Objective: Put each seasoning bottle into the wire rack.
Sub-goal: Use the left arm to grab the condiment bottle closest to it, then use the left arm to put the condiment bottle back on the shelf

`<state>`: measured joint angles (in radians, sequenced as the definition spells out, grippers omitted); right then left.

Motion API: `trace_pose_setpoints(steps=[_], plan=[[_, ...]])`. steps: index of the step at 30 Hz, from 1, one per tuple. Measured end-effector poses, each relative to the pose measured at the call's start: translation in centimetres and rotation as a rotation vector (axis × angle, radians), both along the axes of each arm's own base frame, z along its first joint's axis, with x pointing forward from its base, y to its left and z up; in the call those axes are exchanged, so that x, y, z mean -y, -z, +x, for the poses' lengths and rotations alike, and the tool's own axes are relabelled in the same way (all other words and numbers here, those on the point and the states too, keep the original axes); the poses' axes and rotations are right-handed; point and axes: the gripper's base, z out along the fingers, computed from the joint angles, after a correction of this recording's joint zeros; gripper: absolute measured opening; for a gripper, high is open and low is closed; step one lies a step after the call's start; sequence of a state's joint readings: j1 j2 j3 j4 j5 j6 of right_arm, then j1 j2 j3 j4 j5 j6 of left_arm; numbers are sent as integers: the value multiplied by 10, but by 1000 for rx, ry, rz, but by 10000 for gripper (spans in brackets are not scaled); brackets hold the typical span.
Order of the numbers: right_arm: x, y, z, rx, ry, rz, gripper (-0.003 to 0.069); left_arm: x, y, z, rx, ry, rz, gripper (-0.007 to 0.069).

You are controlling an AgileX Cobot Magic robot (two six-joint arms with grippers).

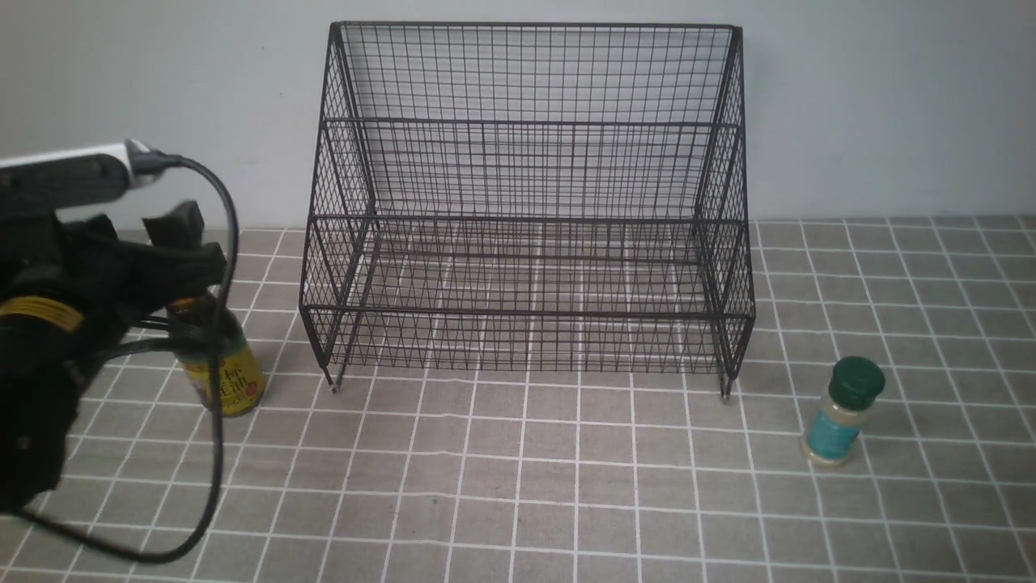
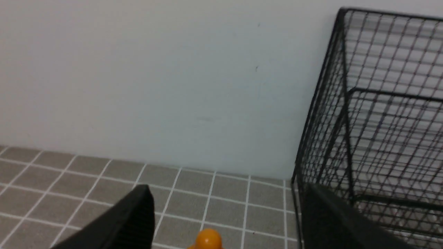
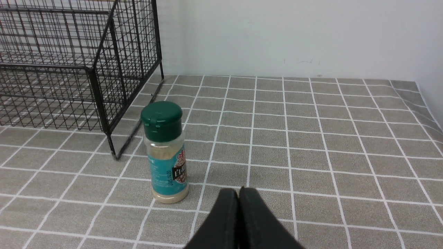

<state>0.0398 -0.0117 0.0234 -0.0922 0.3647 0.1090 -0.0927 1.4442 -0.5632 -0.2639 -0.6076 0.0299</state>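
Note:
The dark-sauce bottle [image 1: 225,374] with a yellow-green label stands upright on the tiled table, left of the wire rack [image 1: 526,202]. My left gripper [image 1: 194,253] is open above and short of the bottle's top, which it hides in the front view. In the left wrist view the orange cap [image 2: 208,239] appears between the spread fingers of the left gripper [image 2: 226,199], touching neither. The rack [image 2: 380,121] is just beside. The small shaker jar [image 1: 842,411] with a green lid stands right of the rack. My right gripper [image 3: 238,191] is shut and empty, just short of the jar [image 3: 166,152].
The rack [image 3: 69,62] stands against a pale wall, with small feet on the grey tiled tablecloth [image 1: 526,486]. A black cable [image 1: 218,389] loops down from my left arm in front of the sauce bottle. The cloth's edge [image 3: 427,103] lies to the far right.

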Motion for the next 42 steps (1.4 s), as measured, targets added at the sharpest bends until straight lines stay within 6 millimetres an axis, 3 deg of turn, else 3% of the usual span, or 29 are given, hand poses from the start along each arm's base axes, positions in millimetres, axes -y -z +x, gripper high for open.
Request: trace_pose_setpoints(steps=[4, 6, 7, 10, 13, 16, 17, 18, 21, 22, 24, 29, 30, 35, 42], plan=[[0, 0, 0, 0, 0, 0, -15, -1, 20, 11, -27, -25, -10, 495], [0, 0, 0, 0, 0, 0, -15, -1, 28, 15, -39, -31, -11, 439], [0, 0, 0, 0, 0, -1, -15, -1, 34, 17, -57, -33, -11, 374], [0, 0, 0, 0, 0, -1, -15, 0, 36, 17, -63, -24, -4, 272], [0, 0, 0, 0, 0, -1, -15, 2, 30, 14, -74, 15, 11, 274], [0, 0, 0, 0, 0, -1, -15, 5, 18, 10, -66, 59, 36, 274], [0, 0, 0, 0, 0, -1, -15, 7, 1, 6, -32, 79, 44, 274], [0, 0, 0, 0, 0, -1, -15, 7, -3, 5, -21, 80, 44, 274], [0, 0, 0, 0, 0, -1, -15, 8, -41, -3, 74, 106, 62, 274], [0, 0, 0, 0, 0, -1, -15, 8, -43, -3, 78, 110, 67, 274], [0, 0, 0, 0, 0, -1, -15, 11, -76, -11, 163, 144, 100, 274], [0, 0, 0, 0, 0, -1, -15, 25, -108, -18, 256, 218, 122, 274], [0, 0, 0, 0, 0, -1, -15, 37, -117, -18, 288, 277, 128, 274], [0, 0, 0, 0, 0, -1, -15, 69, -111, -5, 272, 396, 136, 274], [0, 0, 0, 0, 0, -1, -15, 93, -64, 28, 181, 459, 131, 274]])
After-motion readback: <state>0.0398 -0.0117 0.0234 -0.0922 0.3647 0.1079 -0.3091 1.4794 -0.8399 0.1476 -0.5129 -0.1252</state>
